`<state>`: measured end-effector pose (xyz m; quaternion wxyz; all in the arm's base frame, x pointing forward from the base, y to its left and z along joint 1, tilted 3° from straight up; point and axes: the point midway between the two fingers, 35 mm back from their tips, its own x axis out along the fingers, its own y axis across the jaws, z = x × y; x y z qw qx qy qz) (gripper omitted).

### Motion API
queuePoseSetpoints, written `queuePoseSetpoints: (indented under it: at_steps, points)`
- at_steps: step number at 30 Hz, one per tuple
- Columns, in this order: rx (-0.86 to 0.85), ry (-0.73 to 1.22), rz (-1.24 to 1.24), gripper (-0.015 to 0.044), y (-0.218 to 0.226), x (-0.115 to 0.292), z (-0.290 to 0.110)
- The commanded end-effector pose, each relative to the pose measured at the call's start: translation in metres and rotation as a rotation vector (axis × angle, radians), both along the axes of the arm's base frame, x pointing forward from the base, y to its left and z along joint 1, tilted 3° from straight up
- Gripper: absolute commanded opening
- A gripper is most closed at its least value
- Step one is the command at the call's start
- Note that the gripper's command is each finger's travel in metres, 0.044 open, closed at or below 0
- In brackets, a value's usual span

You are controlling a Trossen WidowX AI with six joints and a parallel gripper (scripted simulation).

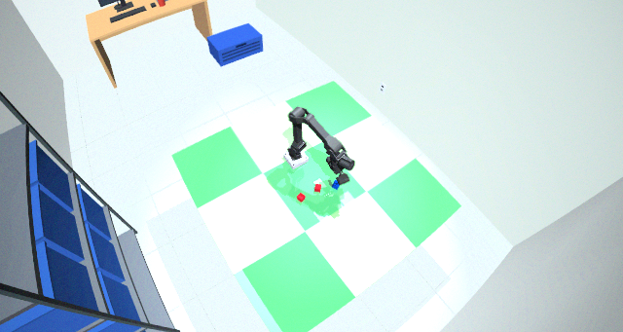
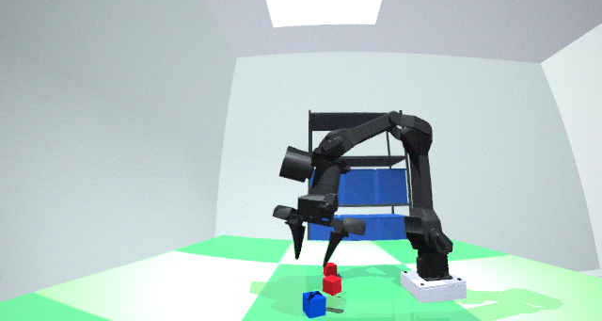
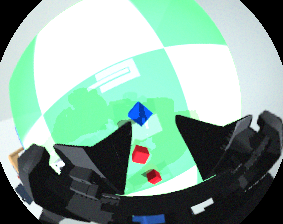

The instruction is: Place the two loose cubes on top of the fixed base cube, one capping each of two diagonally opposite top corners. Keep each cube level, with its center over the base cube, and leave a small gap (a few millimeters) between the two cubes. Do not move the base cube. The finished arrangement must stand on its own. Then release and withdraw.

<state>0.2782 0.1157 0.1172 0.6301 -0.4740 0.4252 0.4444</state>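
Three small cubes lie on the green and white checkered floor. A blue cube (image 1: 335, 185) (image 2: 314, 304) (image 3: 139, 113) lies nearest my gripper. One red cube (image 1: 317, 188) (image 2: 332, 284) (image 3: 140, 155) lies beside it, and a second red cube (image 1: 301, 197) (image 2: 330, 268) (image 3: 152, 176) lies a little further off. All three are apart from each other. My gripper (image 1: 339, 180) (image 2: 311, 260) (image 3: 153, 121) points down, open and empty. It hangs above the floor over the blue cube, which shows between the fingertips in the wrist view. I cannot tell which cube is the fixed base.
The arm's white base plate (image 1: 297, 162) (image 2: 433, 285) stands close behind the cubes. A dark shelf with blue bins (image 2: 367, 189) stands at the wall. A desk (image 1: 146, 16) and a blue box (image 1: 236, 44) are far away.
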Motion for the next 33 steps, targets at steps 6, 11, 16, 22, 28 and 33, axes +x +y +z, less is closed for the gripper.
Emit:
queuePoseSetpoints:
  at_steps: [6,11,16,22,28,33]
  points:
    - [-0.063,0.143,-0.380,0.0265,-0.073,-0.021,0.018]
    - [-0.087,0.203,-0.525,0.0265,-0.098,-0.035,0.026]
    - [-0.087,0.203,-0.525,0.0265,-0.098,-0.035,0.024]
    - [-0.088,0.203,-0.524,0.0265,-0.098,-0.030,-0.018]
    - [-0.088,0.203,-0.524,0.0265,-0.099,-0.031,-0.036]
    - [-0.088,0.203,-0.524,0.0265,-0.099,-0.030,-0.049]
